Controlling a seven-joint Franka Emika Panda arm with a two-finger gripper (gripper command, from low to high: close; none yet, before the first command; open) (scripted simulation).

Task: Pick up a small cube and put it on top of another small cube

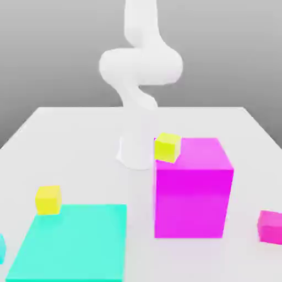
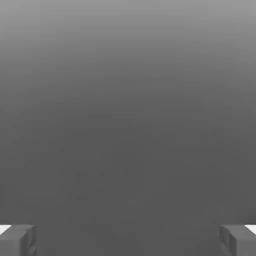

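Observation:
The small magenta-pink cube (image 1: 271, 226) lies on the white table at the exterior view's right edge, near the front. One small yellow cube (image 1: 48, 199) rests at the far left corner of the teal slab. A second small yellow cube (image 1: 167, 147) sits slightly tilted by the upper far left corner of the big magenta block. In the hand view my gripper (image 2: 128, 240) is open: its grey fingertips (image 2: 17, 240) stand far apart with nothing between them, facing plain grey background.
The big magenta block (image 1: 193, 187) stands right of centre. A flat teal slab (image 1: 71, 239) covers the front left. The white arm (image 1: 140, 66) rises from its base (image 1: 135, 151) behind the block. A bit of teal (image 1: 1, 248) shows at the left edge.

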